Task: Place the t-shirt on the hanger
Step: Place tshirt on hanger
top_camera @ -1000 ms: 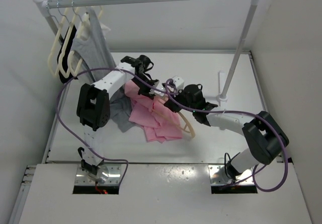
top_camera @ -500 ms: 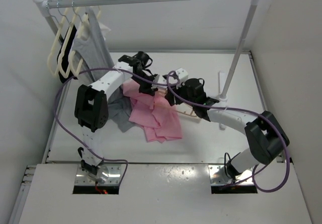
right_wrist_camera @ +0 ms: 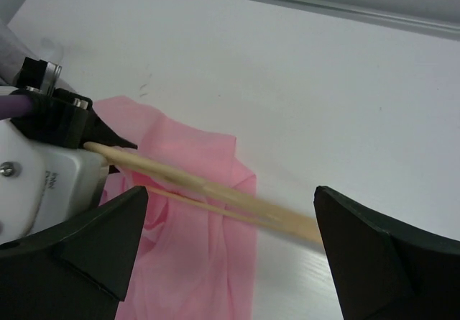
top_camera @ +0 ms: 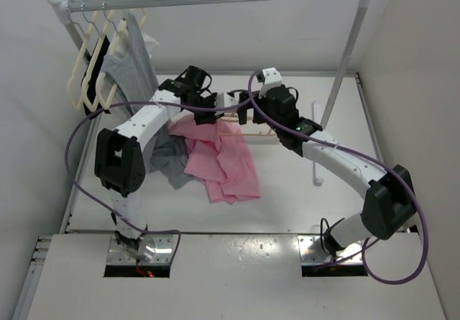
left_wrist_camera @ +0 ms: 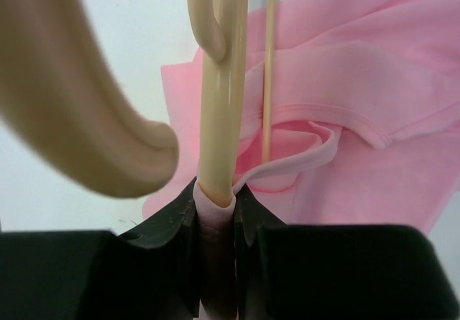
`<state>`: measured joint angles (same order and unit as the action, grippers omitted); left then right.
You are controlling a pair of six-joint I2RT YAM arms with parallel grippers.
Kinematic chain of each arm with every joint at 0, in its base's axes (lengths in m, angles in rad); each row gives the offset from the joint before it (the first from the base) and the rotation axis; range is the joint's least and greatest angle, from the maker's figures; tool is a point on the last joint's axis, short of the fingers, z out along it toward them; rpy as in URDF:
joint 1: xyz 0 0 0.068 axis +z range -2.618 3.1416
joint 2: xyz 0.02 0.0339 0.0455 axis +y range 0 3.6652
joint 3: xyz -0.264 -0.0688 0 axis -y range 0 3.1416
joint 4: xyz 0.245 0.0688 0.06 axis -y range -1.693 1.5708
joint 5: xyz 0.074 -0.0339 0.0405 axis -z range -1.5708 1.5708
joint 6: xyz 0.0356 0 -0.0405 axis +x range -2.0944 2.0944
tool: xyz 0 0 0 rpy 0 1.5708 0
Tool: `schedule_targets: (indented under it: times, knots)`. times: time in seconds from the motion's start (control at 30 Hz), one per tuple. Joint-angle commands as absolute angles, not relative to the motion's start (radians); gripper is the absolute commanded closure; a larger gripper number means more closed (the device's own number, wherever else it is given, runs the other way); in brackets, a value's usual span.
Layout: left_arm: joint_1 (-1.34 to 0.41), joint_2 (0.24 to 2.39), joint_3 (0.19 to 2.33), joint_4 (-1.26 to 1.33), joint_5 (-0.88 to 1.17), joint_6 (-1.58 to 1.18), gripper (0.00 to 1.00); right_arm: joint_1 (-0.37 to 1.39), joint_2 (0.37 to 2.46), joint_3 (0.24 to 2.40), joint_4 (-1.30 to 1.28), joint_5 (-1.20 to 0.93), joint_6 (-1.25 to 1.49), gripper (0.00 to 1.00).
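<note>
Two-arm status | left gripper [left_wrist_camera: 215, 216] clamped on hanger [left_wrist_camera: 219, 119] and t-shirt [left_wrist_camera: 374, 68] fold | right gripper [right_wrist_camera: 230, 223] spread wide, empty

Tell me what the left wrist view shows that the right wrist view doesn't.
Only the left wrist view: a fold of the light pink thin t-shirt pinched in with the peach-tan plastic hanger between the fingers of the left tool, plus a blurred curved hanger part near the lens. Only the right wrist view: the right tool wide open, holding nothing, and the left arm's white casing. Both: the left tool gripping the hanger, whose two bars cross the t-shirt.
</note>
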<state>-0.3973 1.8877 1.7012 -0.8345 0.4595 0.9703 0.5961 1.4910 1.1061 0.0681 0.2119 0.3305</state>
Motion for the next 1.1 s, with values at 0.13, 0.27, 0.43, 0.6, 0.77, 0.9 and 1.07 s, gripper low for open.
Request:
schedule_targets:
  times: [0.13, 0.27, 0.43, 0.6, 0.77, 0.9, 1.07]
  knots:
    - [-0.431, 1.832, 1.654, -0.723, 0.351, 0.764, 1.0, 0.611, 1.454, 1.278, -0.199, 0.285, 0.403, 0.01]
    - [-0.451, 1.821, 1.634, -0.713, 0.328, 0.704, 1.0, 0.611, 1.451, 1.308, -0.304, 0.35, 0.439, 0.01]
    - [-0.46, 1.786, 1.585, -0.68, 0.328, 0.672, 1.0, 0.601, 1.391, 1.233, -0.382, 0.41, 0.43, 0.01]
    - [-0.469, 1.786, 1.575, -0.669, 0.35, 0.647, 1.0, 0.592, 1.348, 1.192, -0.396, 0.116, 0.279, 0.01]
    - [-0.479, 1.775, 1.575, -0.669, 0.379, 0.615, 1.0, 0.592, 1.348, 1.138, -0.374, -0.23, 0.255, 0.01]
    - [-0.479, 1.766, 1.586, -0.66, 0.37, 0.563, 1.0, 0.592, 1.307, 1.06, -0.275, -0.256, 0.317, 0.01]
    - [-0.488, 1.756, 1.586, -0.621, 0.321, 0.496, 1.0, 0.62, 1.206, 0.827, 0.044, -0.068, 0.599, 0.3]
